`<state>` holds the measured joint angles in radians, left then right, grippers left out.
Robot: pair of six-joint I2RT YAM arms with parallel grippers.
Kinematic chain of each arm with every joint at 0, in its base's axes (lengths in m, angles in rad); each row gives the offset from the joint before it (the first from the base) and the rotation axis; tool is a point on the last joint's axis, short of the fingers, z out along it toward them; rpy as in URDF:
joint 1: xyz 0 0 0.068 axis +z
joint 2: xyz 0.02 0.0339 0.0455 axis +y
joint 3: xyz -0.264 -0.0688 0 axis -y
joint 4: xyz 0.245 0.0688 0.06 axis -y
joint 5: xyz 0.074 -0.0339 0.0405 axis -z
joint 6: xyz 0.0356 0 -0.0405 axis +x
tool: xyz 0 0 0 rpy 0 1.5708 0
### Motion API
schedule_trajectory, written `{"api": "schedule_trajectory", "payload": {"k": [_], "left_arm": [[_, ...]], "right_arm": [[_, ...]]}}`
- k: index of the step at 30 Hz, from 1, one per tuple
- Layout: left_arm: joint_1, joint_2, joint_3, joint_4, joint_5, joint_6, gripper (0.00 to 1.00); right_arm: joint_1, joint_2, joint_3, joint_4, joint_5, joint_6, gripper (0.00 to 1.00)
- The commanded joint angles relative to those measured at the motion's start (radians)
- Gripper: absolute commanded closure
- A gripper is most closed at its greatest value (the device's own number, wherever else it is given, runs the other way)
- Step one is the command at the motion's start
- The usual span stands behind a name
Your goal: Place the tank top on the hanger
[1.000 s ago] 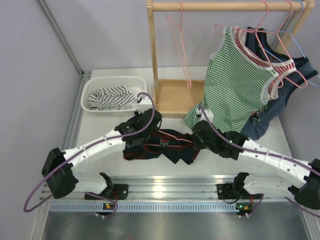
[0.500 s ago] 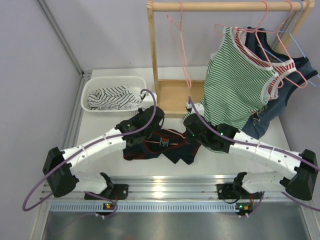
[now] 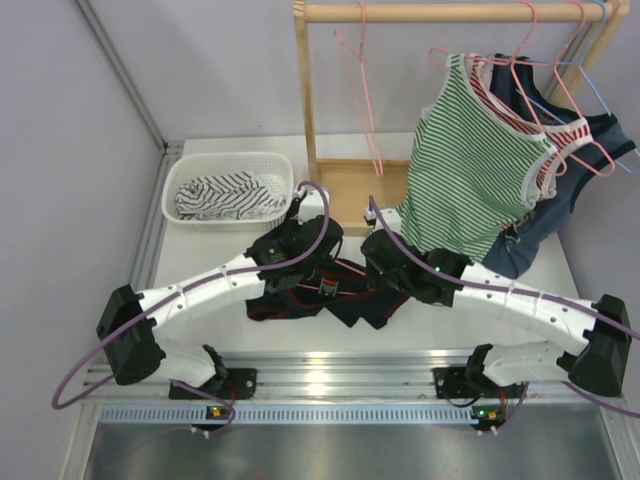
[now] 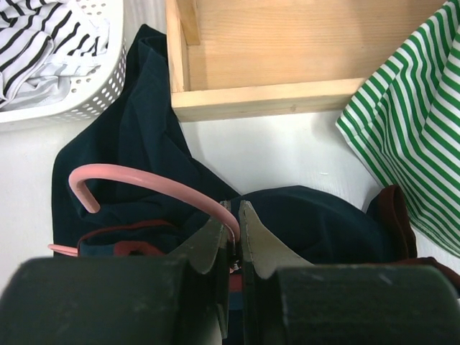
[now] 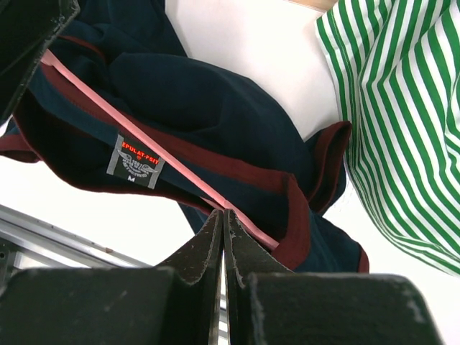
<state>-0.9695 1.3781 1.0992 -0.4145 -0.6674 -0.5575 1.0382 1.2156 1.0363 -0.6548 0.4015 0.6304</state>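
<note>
Two arms are hunched over one crumpled heap in the middle of the table (image 4: 287, 154), that's the view from where I'm standing. The tank top (image 3: 345, 303) lies bunched on the white surface just in front of the wooden rack (image 3: 305, 120), between both wrists. You can see navy with maroon trim, but the print isn't visible.

The hanger (image 4: 144, 180) is partly inside it. The pink hook curls out over the fabric on the left arm's side. One pink leg runs along the maroon edge, past a little grey label (image 5: 135, 162), toward the right arm.

The left gripper (image 4: 233, 215) has its fingers pinched on the pink wire right below the hook. The right gripper (image 5: 223, 215) has its fingers pressed fully together, tips right against the pink wire and maroon hem. Honestly can't tell if any cloth is caught between them.

Off to the right a green-and-white striped top (image 3: 480, 170) hangs from the rack, its hem near the tank top. A white basket (image 3: 228, 158) holding striped cloth sits at the left, beside the rack's base.
</note>
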Motion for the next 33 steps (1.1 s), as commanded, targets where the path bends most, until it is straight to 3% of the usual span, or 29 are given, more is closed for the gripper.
{"api": "schedule_trajectory", "payload": {"k": [1,4,12,33], "left_arm": [[-0.008,0.01,0.03,0.017,-0.012,-0.025,1.0],[-0.009,0.019,0.027,0.017,-0.02,-0.03,1.0],[-0.009,0.056,0.013,-0.026,-0.041,-0.051,1.0],[-0.024,0.065,0.042,-0.01,-0.003,-0.044,1.0]], "right_arm": [[0.017,-0.001,0.048,0.005,0.026,-0.002,1.0],[0.017,-0.017,0.024,-0.008,0.039,0.015,1.0],[0.017,-0.025,-0.034,-0.072,0.074,0.049,0.73],[0.017,0.036,-0.024,-0.063,0.069,0.038,0.73]]}}
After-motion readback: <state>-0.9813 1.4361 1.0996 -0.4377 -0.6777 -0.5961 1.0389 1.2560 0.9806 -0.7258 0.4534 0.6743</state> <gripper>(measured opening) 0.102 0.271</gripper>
